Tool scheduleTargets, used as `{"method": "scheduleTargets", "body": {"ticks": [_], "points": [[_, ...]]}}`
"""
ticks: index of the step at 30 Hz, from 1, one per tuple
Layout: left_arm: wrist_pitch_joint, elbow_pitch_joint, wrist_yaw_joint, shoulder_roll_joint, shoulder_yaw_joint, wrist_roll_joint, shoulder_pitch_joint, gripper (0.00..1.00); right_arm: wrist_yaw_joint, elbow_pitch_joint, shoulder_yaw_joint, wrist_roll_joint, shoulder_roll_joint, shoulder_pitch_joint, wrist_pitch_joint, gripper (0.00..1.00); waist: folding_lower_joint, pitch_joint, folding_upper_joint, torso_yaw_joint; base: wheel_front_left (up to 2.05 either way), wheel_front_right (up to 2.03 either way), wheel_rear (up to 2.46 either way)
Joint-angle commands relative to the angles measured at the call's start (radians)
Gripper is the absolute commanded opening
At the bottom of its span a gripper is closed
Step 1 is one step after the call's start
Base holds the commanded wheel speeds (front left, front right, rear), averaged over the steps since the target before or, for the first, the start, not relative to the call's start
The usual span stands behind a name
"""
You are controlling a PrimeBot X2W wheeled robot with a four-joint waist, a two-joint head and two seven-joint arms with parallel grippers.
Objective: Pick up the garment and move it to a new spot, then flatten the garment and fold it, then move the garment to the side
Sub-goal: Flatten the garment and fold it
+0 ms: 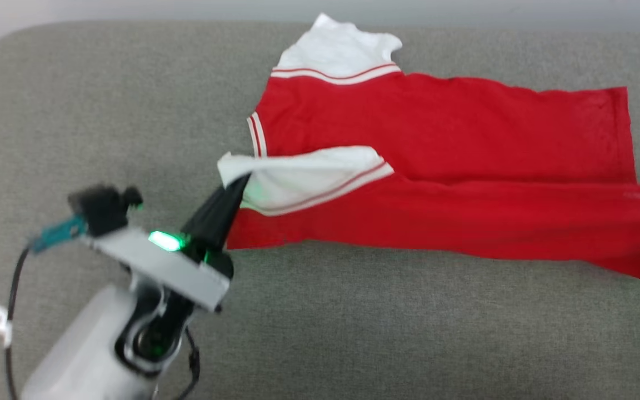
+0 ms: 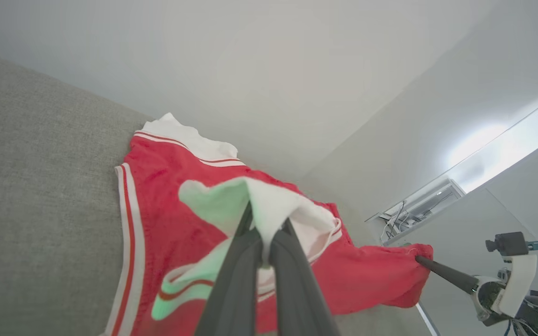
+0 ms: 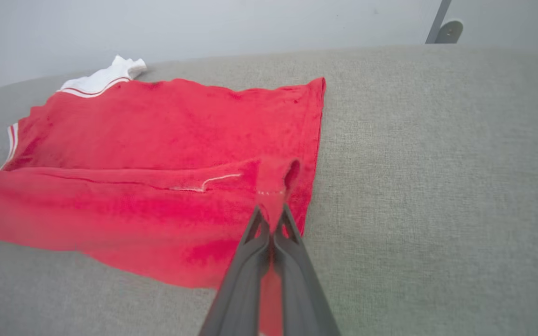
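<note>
Garment [image 1: 436, 139] lies on the grey cushion [image 1: 103, 111], long axis left to right across the head view, collar end left, hem end right. Left gripper [image 1: 236, 186] is clamped on the near white sleeve [image 1: 303, 178], with the cloth pinched between its fingers and raised off the red body. Right gripper [image 3: 271, 217] is clamped on the near hem corner [image 3: 276, 179], fabric bunched in the closed fingers. The near long edge runs between the two grips; the far half rests flat. Each arm holds its own end of the axis, so the fold likely turns on both carrying that edge away from the robot, in parallel. Uneven travel would probably skew the crease.
</note>
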Motion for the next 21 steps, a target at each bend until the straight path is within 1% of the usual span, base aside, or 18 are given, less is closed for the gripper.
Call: {"method": "scheduleTargets", "body": {"ticks": [1, 7, 12, 15, 19, 20, 21], "points": [[0.009, 0.047, -0.007, -0.015, -0.009, -0.004, -0.055, 0.00, -0.001, 0.045, 0.021, -0.002, -0.010, -0.049, -0.006, 0.00, 0.0000, 0.040, -0.0001, -0.014, 0.00, 0.00, 0.00], [0.033, 0.262, -0.008, -0.076, -0.058, -0.024, -0.228, 0.00, -0.001, 0.229, 0.133, -0.005, -0.026, -0.178, -0.046, 0.00, 0.0000, 0.103, -0.0001, -0.018, 0.00, 0.00, 0.00], [0.024, 0.433, -0.008, -0.099, -0.133, 0.014, -0.316, 0.00, -0.001, 0.351, 0.223, 0.001, -0.040, -0.248, -0.124, 0.00, 0.0000, 0.144, -0.0001, -0.024, 0.00, 0.00, 0.00], [0.017, 0.535, -0.007, -0.103, -0.182, 0.040, -0.347, 0.00, -0.001, 0.415, 0.268, 0.008, -0.045, -0.281, -0.165, 0.00, 0.0000, 0.156, -0.0001, -0.027, 0.00, 0.00, 0.00], [0.000, 0.619, -0.007, -0.114, -0.240, 0.051, -0.371, 0.00, -0.002, 0.483, 0.332, 0.014, -0.059, -0.304, -0.200, 0.00, 0.0000, 0.148, -0.0001, -0.027, 0.00, 0.00, 0.00], [-0.002, 0.628, -0.007, -0.115, -0.251, 0.044, -0.375, 0.27, -0.002, 0.493, 0.343, 0.017, -0.062, -0.308, -0.212, 0.00, 0.0000, 0.139, -0.0001, -0.026, 0.00, 0.00, 0.00], [-0.009, 0.629, -0.007, -0.111, -0.264, 0.044, -0.381, 0.80, -0.002, 0.499, 0.352, 0.018, -0.069, -0.309, -0.228, 0.30, 0.0000, 0.129, -0.0001, -0.025, 0.00, 0.00, 0.00]]}}
